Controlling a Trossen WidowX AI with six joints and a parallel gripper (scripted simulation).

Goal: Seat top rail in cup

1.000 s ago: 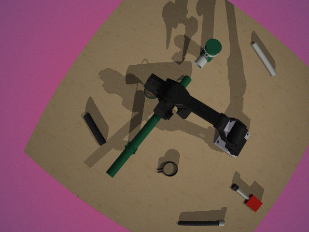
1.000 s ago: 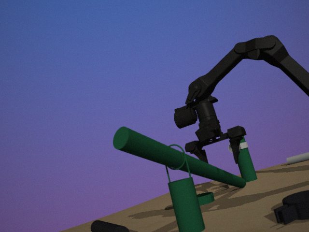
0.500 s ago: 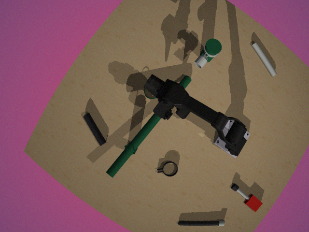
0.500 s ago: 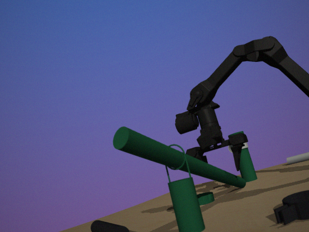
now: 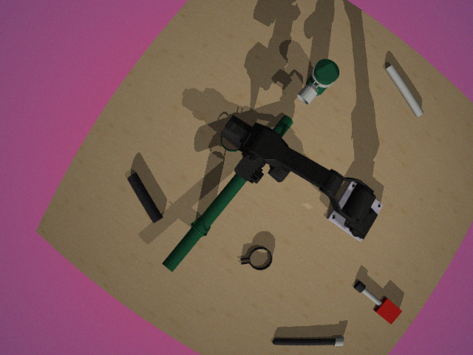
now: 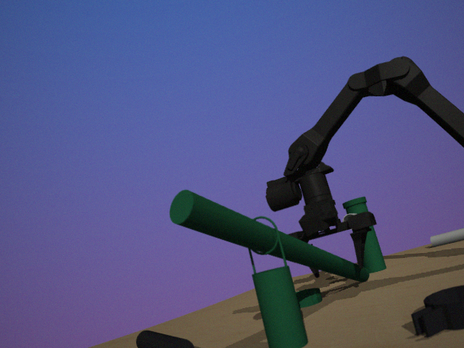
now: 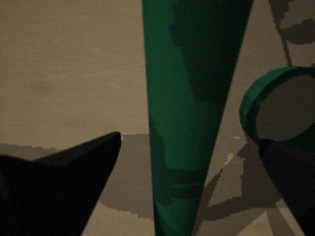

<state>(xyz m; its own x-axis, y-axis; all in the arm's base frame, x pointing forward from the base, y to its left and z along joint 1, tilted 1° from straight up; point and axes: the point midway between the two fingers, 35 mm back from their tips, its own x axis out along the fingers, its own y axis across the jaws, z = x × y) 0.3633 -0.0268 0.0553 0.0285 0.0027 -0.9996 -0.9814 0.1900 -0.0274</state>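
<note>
Tan, lightly speckled tabletop (image 5: 324,248) (image 6: 356,318) (image 7: 64,98) lies against a magenta background in the top view. The long green cylindrical rail (image 5: 225,197) (image 6: 225,220) (image 7: 187,98) runs diagonally beneath the black parallel-jaw gripper (image 5: 257,152) (image 6: 338,271) (image 7: 192,142), which hides its middle and both fingertips. The rail's far end lies apart from the light grey cup (image 5: 307,95) on the green big post (image 5: 325,72) (image 6: 374,251); it is unseated. A flat green ring (image 5: 229,149) (image 6: 309,296) (image 7: 248,108) is partly covered by the arm. Only this view shows the red block (image 5: 389,310) with its grey rod.

Exterior view: the thin green wire loop cap (image 5: 199,228) (image 6: 277,228) encircles the rail above an upright green cylinder (image 6: 280,307), cropped below. One finger overlaps the rail's far end; contact cannot be determined. The cup is obscured.

Wrist view: jaws stand open, gripping nothing, with visible gaps either side of the rail. Both rail ends are out of frame.
</note>
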